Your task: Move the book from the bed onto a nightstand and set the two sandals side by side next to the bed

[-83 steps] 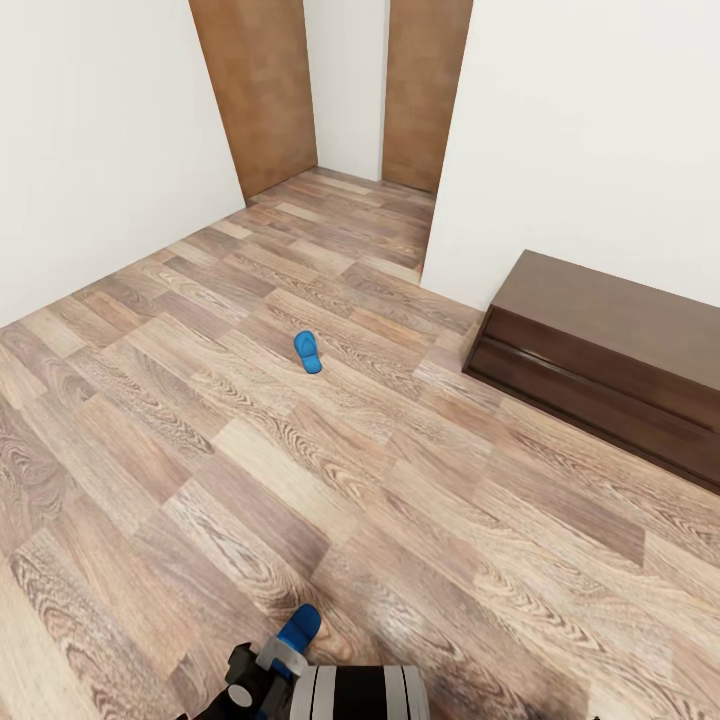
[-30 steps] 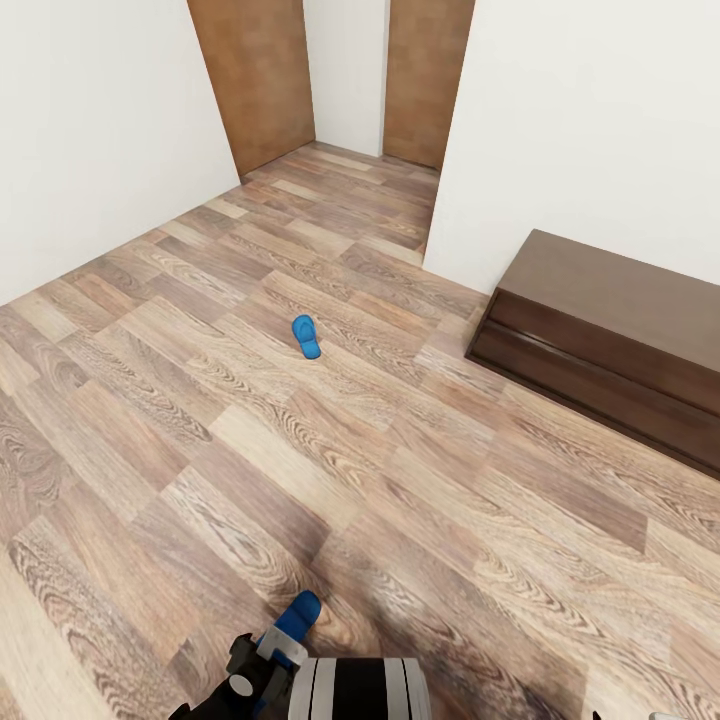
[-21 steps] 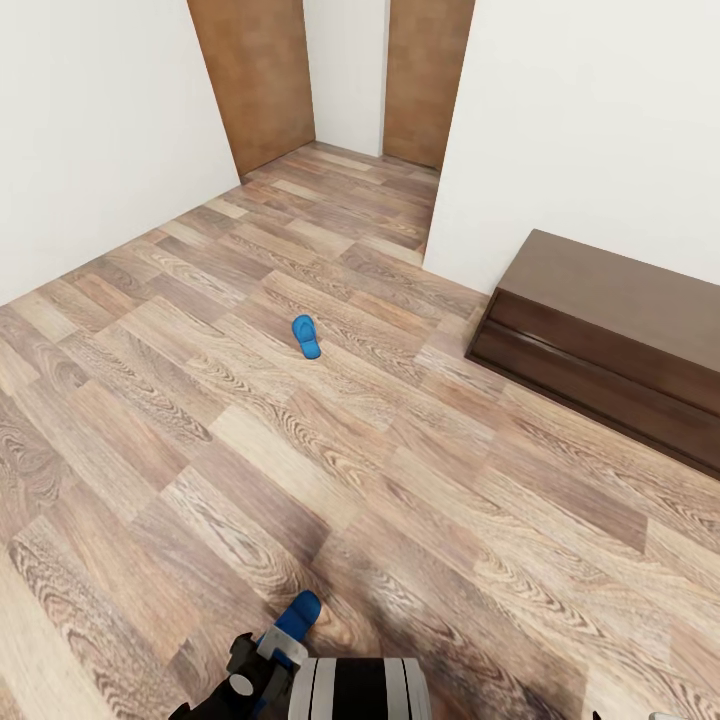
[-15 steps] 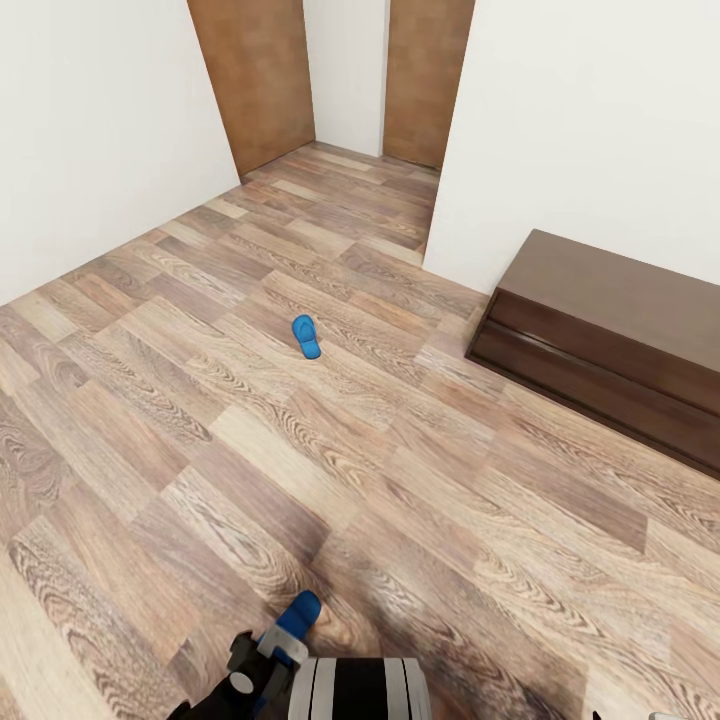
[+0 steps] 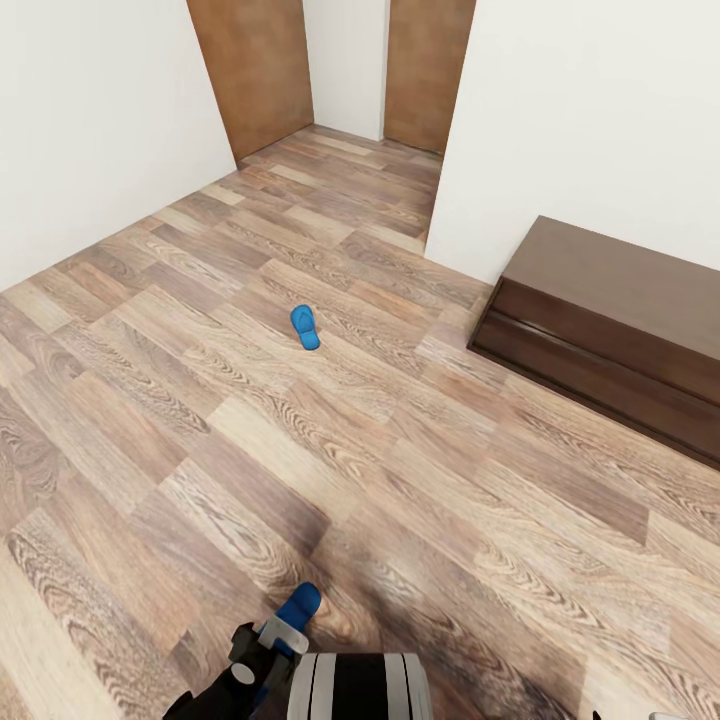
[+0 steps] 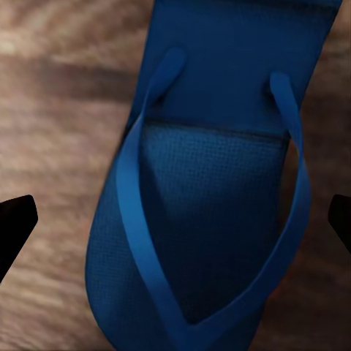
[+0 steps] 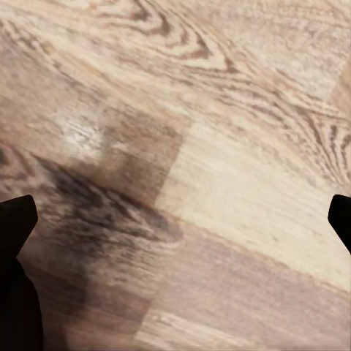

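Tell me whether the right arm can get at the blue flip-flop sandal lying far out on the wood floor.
Probably not from here. The bright blue flip-flop sandal lies well ahead on the wood-plank floor, while the right claw hangs open close above planks. Nothing blocks the way; drive closer.

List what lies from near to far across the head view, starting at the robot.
Left pincer with a blue sandal → second blue sandal lying on the plank floor → brown doors at the far end.

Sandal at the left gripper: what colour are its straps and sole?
The sandal is blue all over, dark on the sole and lighter on the straps; the left wrist view shows it best.
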Robot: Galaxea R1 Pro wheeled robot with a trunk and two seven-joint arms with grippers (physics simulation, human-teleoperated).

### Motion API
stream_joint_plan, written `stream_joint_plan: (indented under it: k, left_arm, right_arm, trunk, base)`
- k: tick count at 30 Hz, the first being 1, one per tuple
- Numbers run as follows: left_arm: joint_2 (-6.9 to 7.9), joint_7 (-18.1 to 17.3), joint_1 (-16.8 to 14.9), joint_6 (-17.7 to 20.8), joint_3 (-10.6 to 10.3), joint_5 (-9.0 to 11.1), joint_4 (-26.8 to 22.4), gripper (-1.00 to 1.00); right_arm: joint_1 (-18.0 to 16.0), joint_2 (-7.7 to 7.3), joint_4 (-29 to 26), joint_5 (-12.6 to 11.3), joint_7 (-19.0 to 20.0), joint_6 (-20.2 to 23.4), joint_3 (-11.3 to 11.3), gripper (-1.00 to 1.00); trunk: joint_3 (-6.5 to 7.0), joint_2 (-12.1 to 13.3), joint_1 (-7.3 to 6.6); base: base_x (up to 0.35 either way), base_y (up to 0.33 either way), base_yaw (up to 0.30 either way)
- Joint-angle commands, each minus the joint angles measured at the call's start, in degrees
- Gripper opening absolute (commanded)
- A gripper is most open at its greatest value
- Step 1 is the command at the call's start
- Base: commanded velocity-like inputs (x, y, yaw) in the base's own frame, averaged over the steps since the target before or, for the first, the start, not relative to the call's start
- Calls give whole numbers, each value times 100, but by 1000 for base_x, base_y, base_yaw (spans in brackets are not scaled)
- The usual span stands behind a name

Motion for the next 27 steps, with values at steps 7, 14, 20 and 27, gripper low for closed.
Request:
stream_joint_plan:
  k: [7, 14, 20, 27]
  left_arm:
    - [-3, 39, -9, 35, -46, -4, -9, 100]
    - [-5, 39, -12, 35, -46, -4, -9, 100]
    - [-6, 45, -13, 35, -46, -4, -9, 100]
    - [-8, 52, -13, 36, -42, -215, -7, 100]
  right_arm:
    - [2, 1, -11, 7, 34, 28, -8, 100]
    - [2, 5, -54, 10, 38, 22, -8, 100]
    - [2, 24, -228, 9, 38, -62, -8, 100]
    - [6, 40, -566, 6, 39, -262, 4, 100]
  trunk:
    - [-3, -1, -1]
    - [-3, -1, -1]
    - [-3, -1, -1]
    - [-3, -1, -1]
  base:
    - [0, 0, 0]
    - [0, 0, 0]
    - [0, 0, 0]
    - [0, 0, 0]
